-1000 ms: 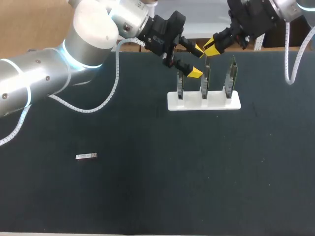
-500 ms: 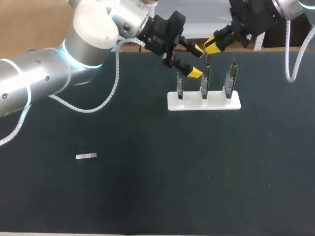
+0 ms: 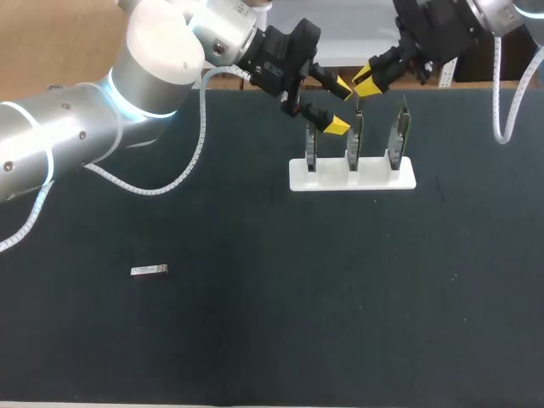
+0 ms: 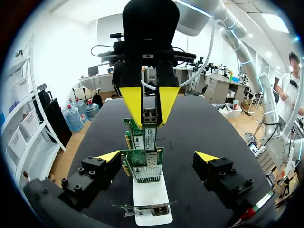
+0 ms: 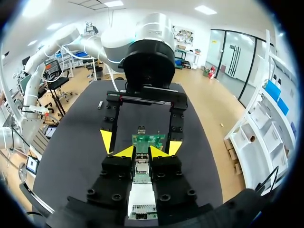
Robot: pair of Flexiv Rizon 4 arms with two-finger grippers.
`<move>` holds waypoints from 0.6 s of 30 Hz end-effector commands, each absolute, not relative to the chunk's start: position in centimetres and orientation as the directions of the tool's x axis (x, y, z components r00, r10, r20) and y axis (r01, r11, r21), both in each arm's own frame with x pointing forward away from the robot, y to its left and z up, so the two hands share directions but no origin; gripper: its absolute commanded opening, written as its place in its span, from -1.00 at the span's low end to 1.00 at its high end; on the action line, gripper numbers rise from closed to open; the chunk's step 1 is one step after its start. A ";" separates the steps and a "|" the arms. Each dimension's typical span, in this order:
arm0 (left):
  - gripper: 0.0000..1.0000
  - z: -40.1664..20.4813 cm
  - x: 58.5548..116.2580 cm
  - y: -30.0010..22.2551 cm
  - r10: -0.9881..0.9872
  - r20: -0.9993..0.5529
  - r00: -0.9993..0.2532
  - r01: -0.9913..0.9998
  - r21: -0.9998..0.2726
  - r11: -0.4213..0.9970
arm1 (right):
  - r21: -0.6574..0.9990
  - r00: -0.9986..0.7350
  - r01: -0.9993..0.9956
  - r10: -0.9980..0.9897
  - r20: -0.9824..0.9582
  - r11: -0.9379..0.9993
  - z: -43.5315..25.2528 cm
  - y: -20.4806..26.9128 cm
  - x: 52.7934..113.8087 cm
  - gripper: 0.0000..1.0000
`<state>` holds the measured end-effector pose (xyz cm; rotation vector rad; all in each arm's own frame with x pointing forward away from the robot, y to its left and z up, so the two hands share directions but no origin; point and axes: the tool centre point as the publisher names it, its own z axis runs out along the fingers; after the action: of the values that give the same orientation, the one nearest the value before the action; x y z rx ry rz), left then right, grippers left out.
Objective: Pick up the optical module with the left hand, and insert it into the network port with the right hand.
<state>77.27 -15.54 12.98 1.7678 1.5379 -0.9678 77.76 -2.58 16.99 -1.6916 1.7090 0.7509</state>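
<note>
Head view: the right pincer (image 3: 364, 83) hangs with its tips pinched together over the middle card (image 3: 354, 143) of three in the stand (image 3: 352, 175). The left pincer (image 3: 339, 105) gapes wide just beside it, holding nothing. A loose module (image 3: 150, 270) lies on the table (image 3: 255, 331), well apart from the stand.

Left wrist view: the left pincer's fingers flank the cards (image 4: 141, 165) without touching. Ahead, the right pincer clamps the module (image 4: 150, 115) from both sides at a card's top edge.

Right wrist view: the yellow tips grip the module, but how deep it sits in the port is hidden.

Pick-up and handover look done, and insertion seems the step in hand. What is probably left is pushing home and letting go. The cards' pale labels are too small to read.
</note>
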 end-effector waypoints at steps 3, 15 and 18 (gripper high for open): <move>1.00 13.0 77.5 -15.6 0.554 -0.830 0.065 0.988 -0.026 -0.155 | -0.028 0.006 -0.999 -0.653 -0.757 0.023 16.9 -2.5 77.5 -1.00; 1.00 13.0 77.5 -15.6 0.554 -0.830 0.065 0.988 -0.026 -0.155 | -0.024 0.002 -0.999 -0.653 -0.757 0.024 16.6 -2.3 77.4 -1.00; 1.00 13.0 77.5 -15.6 0.554 -0.830 0.065 0.988 -0.026 -0.155 | -0.035 0.009 -0.999 -0.647 -0.763 0.028 17.0 -2.3 77.5 -1.00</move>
<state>77.27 -15.54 12.98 1.7678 1.5379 -0.9678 77.72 -2.23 16.85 -1.6875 1.7061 0.7490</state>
